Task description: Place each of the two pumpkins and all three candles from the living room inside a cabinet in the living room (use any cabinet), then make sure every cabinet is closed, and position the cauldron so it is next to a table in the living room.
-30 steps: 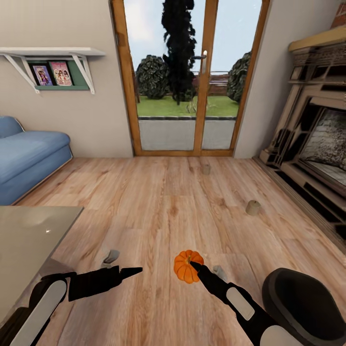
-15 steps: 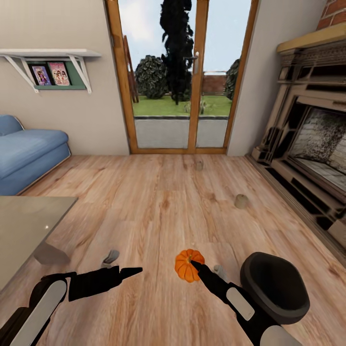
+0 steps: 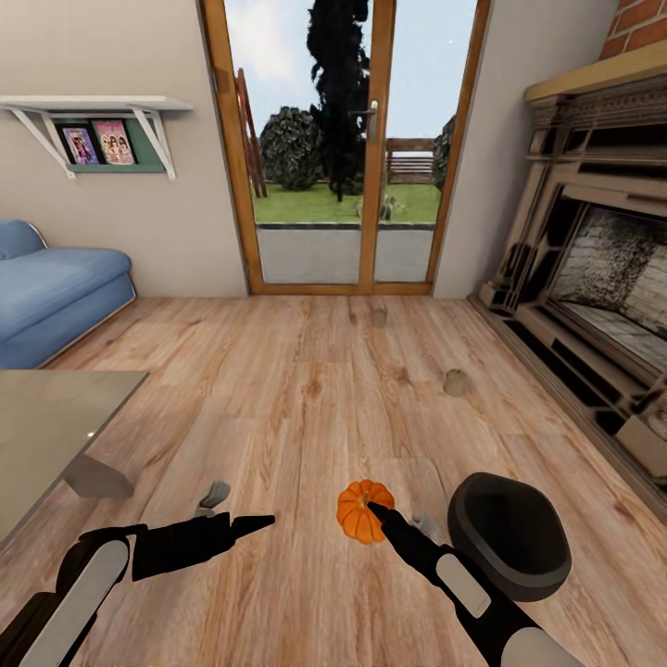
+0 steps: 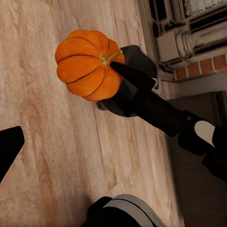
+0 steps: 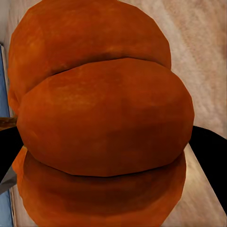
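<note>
Low in the head view, just right of centre, the right gripper (image 3: 372,510) is pinching an orange pumpkin (image 3: 356,514) above the wooden floor (image 3: 306,389). Right of it, the black cauldron (image 3: 508,535) is sitting on the floor at lower right. Two candles are standing further up the frame: one (image 3: 455,382) right of centre, another (image 3: 379,317) near the glass doors (image 3: 343,148). At lower left, the left gripper (image 3: 243,525) is hanging with nothing in it, fingers wide apart. A table (image 3: 46,417) is filling the left edge, with a blue sofa (image 3: 56,287) above it.

Across the left wrist view, the pumpkin (image 4: 88,63) is showing at upper centre, with the right gripper (image 4: 113,65) closing on it by its stem.

Up close in the right wrist view, the pumpkin (image 5: 101,118) is lying between dark fingers (image 5: 208,146) at both side edges.
</note>
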`<state>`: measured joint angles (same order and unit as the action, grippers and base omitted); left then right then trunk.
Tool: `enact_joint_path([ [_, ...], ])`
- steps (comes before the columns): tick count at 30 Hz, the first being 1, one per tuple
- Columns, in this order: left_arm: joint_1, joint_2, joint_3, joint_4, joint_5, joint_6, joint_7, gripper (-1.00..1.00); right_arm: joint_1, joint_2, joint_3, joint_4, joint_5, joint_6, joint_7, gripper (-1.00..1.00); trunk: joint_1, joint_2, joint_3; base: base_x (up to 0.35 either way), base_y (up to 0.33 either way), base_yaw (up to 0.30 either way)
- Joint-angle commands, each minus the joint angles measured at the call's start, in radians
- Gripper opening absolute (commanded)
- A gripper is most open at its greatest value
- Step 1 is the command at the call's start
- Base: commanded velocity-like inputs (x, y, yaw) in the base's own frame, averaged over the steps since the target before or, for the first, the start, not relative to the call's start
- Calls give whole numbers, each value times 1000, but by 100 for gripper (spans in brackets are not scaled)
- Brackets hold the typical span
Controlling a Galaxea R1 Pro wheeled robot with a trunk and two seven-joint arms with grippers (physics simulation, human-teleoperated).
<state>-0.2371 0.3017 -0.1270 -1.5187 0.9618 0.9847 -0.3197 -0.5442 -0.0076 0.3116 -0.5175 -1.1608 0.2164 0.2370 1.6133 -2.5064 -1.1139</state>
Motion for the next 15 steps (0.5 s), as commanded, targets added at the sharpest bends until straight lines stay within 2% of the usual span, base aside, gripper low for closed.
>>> enact_joint_path([
  [1,-1,0,0,0,-6,2,-7,100,-1,-1,4,0,-7,1,1,-100,0,0,-1,-3,-2,0],
  [5,-1,0,0,0,-7,2,-7,100,0,-1,4,0,-7,1,1,-100,0,0,-1,-1,-1,0],
  [15,-1,0,-1,0,-8,2,-3,100,0,-1,4,0,-7,1,1,-100,-5,2,38,0,0,0],
])
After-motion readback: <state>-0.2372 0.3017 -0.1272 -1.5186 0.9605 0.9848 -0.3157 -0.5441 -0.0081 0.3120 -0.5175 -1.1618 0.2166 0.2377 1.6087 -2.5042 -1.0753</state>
